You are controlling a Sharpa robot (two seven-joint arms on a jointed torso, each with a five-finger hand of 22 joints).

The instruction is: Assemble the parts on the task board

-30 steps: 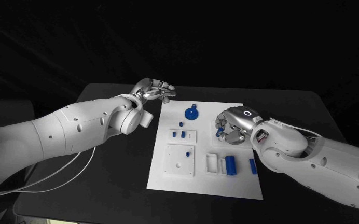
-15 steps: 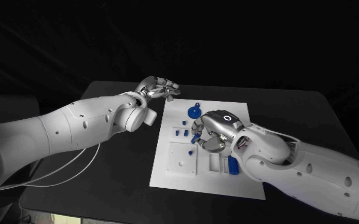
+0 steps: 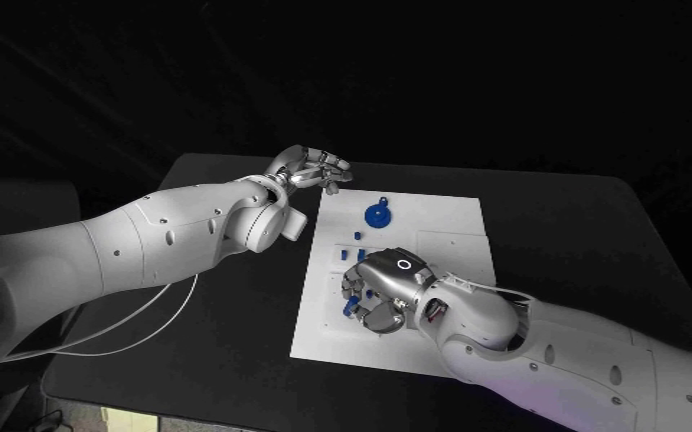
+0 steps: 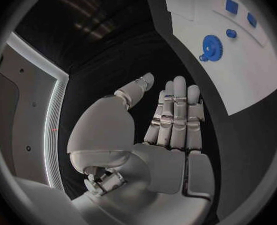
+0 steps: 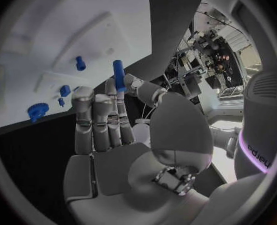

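In the head view, the task board (image 3: 433,214) is seen lying in the middle of the surface (image 3: 577,222). The right hand (image 3: 378,292) is held over the board's near left part, and a small blue part (image 3: 351,304) is seen at its fingers. The left hand (image 3: 309,169) is held above the surface near its far edge, just off the board's far left corner; nothing is carried in it. A blue gear (image 3: 376,215) is found on the board's far part.

In the left wrist view, the left hand (image 4: 170,130) is shown with fingers straight and side by side, the thumb apart, and nothing between them. The gear (image 4: 210,47) lies flat on the board.

In the right wrist view, a blue peg (image 5: 119,75) is pinched at the fingertips of the right hand (image 5: 113,135). The peg is judged light, stiff and smooth, so slipping is likely; it is best held at mid-length, with the end left free for seating.
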